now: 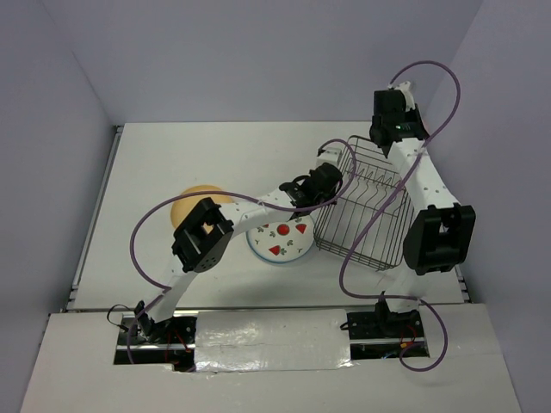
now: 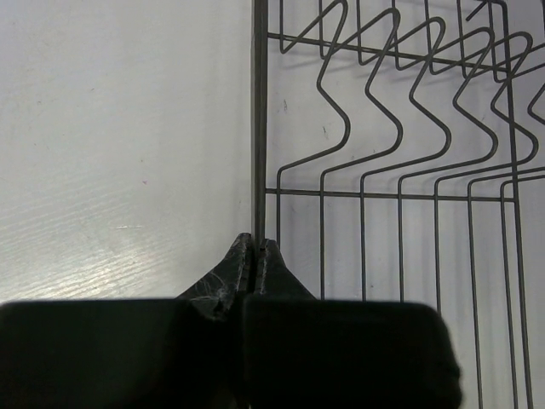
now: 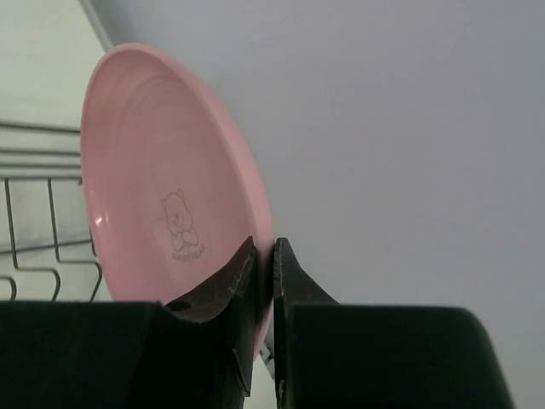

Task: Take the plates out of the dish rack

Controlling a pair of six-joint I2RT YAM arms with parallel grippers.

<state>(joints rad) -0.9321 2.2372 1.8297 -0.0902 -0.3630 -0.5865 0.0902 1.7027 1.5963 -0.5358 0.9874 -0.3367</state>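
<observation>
The dark wire dish rack (image 1: pixel 366 211) stands right of centre, and no plate stands in it. My left gripper (image 1: pixel 334 182) is at its left rim. In the left wrist view this gripper (image 2: pixel 257 244) is shut on the rack's rim wire (image 2: pixel 259 119). My right gripper (image 1: pixel 385 138) is over the rack's far end. In the right wrist view it (image 3: pixel 272 254) is shut on the rim of the pink plate (image 3: pixel 162 187), held on edge in the air. The white plate with red fruit marks (image 1: pixel 280 239) lies flat on the table. The yellow-orange plate (image 1: pixel 196 200) lies flat, partly behind my left arm.
The rack's upright tines (image 2: pixel 400 170) show to the right of my left fingers, and again at the lower left of the right wrist view (image 3: pixel 34 256). Purple cables loop over both arms. Grey walls close in the white table (image 1: pixel 172 155) on three sides.
</observation>
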